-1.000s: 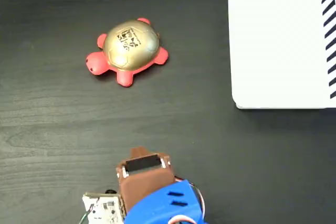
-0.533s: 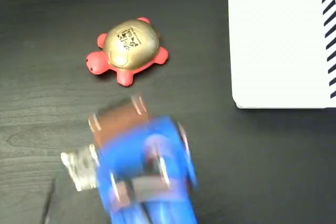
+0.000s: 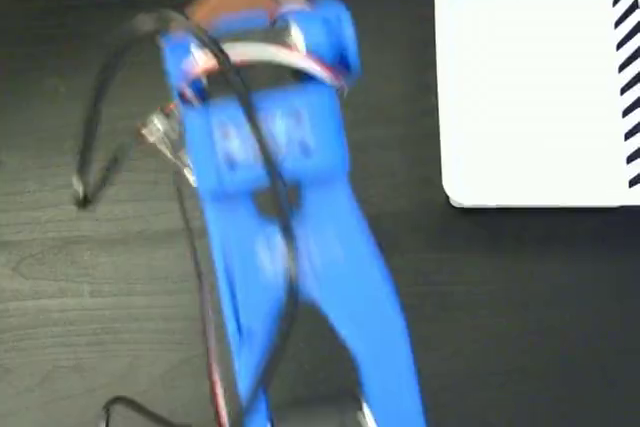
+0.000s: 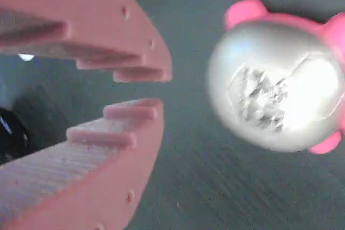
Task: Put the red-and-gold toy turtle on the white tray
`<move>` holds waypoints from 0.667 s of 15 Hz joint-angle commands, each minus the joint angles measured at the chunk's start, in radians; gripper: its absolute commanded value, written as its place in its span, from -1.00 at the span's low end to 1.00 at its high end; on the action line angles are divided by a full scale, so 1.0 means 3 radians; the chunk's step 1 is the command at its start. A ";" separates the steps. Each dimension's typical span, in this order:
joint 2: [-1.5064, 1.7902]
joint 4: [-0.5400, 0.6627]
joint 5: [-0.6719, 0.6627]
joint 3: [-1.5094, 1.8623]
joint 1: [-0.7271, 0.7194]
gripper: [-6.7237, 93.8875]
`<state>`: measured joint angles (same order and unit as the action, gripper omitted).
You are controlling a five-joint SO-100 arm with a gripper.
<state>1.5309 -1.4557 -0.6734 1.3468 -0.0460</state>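
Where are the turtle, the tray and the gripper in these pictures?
turtle [image 4: 277, 87], wrist view, on its shiny domed shell.
tray [image 3: 530, 97], fixed view, on its bare white surface.
gripper [image 4: 159, 90], wrist view, gap between the jaws' tips.

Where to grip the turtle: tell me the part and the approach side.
Grip the red-and-gold toy turtle across its domed shell, coming from above; the soft legs at its rim look too small to hold. The gripper sits left of it in the wrist view, fingers barely parted, so open wider and shift right first.

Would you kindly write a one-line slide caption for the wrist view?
End effector, jaws slightly parted and empty, beside the red-and-gold toy turtle on the dark table.
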 commanded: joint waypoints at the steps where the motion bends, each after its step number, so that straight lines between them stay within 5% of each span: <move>1: -0.0491 -0.0281 -0.0036 -0.0772 -0.0118 -0.84; 3: -0.0905 -0.0527 -0.0031 -0.1176 -0.0189 -0.74; 5: -0.0956 -0.0527 0.0031 -0.1207 -0.0194 -0.26; 10: -0.0997 -0.0562 0.0148 -0.1156 -0.0010 0.10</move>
<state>1.1766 -1.6352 -0.6243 0.9910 -0.0675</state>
